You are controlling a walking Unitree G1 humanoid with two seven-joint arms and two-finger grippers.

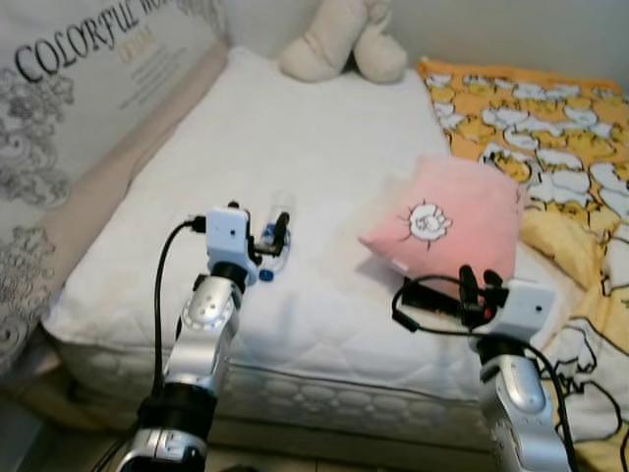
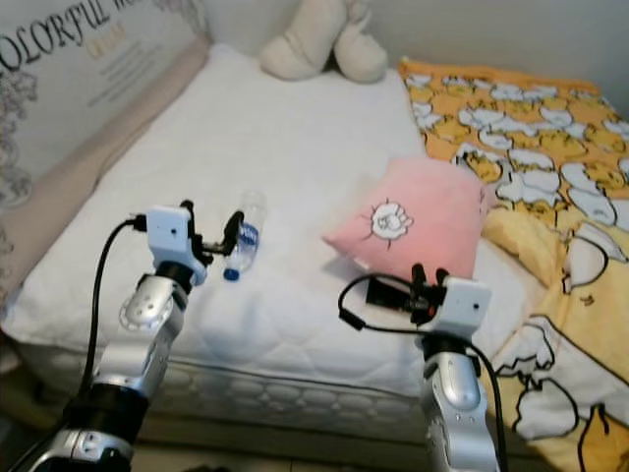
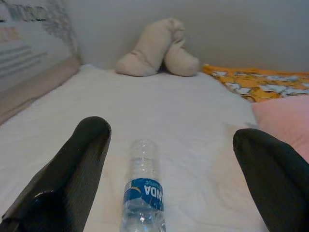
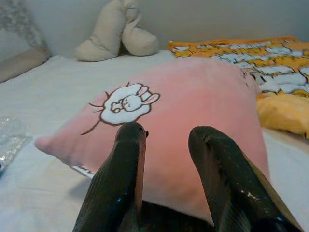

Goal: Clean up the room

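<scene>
So the water bottle (image 2: 242,239) is lying flat on the white mattress (image 2: 295,147), left of centre in the head views, blue cap end toward the near edge. The left gripper (image 2: 211,238) sits right at it with its fingers spread wide. The left wrist view makes that clearer, since the bottle lies in the gap between the two fingers with neither one touching it. The head views just show one black finger by the bottle and the other further left.

The right gripper (image 2: 426,279) hovers at the near edge of the pink pillow (image 2: 418,221), lower right of centre. Its wrist view shows the fingers slightly parted with nothing between them, and the bunny print up close.

A beige plush toy (image 1: 339,39) sits top centre by the wall. A yellow blanket (image 1: 550,128) covers the right side. Lots of bare mattress in the middle; the bottle is fairly near the front edge.
</scene>
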